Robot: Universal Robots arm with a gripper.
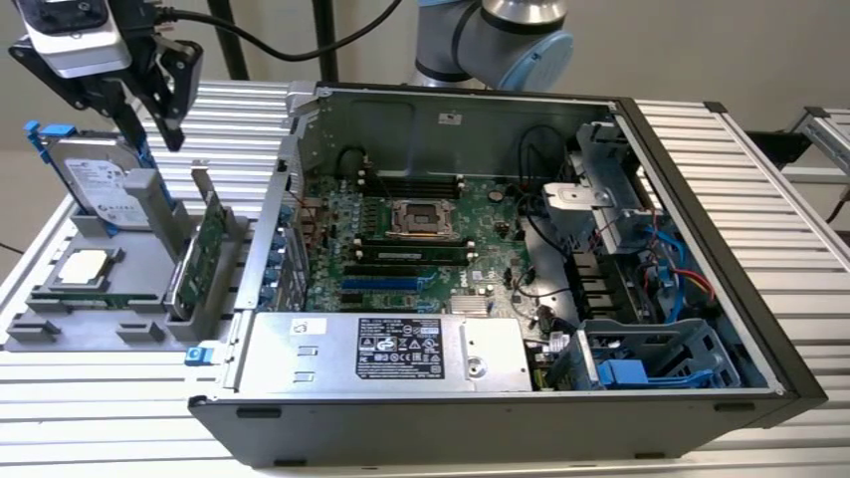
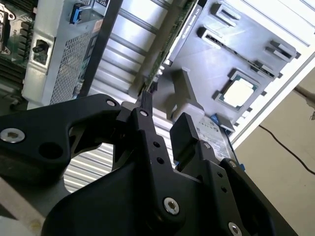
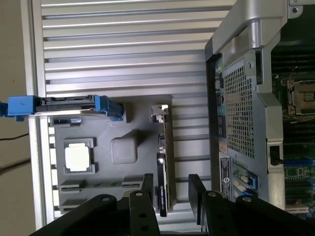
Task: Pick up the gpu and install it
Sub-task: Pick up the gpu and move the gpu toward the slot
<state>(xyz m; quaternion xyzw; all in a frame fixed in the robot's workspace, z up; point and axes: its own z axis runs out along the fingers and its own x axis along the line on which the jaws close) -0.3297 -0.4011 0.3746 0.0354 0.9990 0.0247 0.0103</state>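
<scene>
gpu [image 1: 202, 256] stands on edge in a slot of the grey holder tray [image 1: 80, 334], just beside the open computer case [image 1: 465, 438]; not yet installed. The gripper [image 1: 157, 134] hovers above the tray, clear of the card, jaws released and grasping nothing. In the first wrist view the card's edge lines up with the gap between the 2 fingers [image 3: 147, 191]. A hard drive [image 1: 104, 184] stands in the same tray.
</scene>
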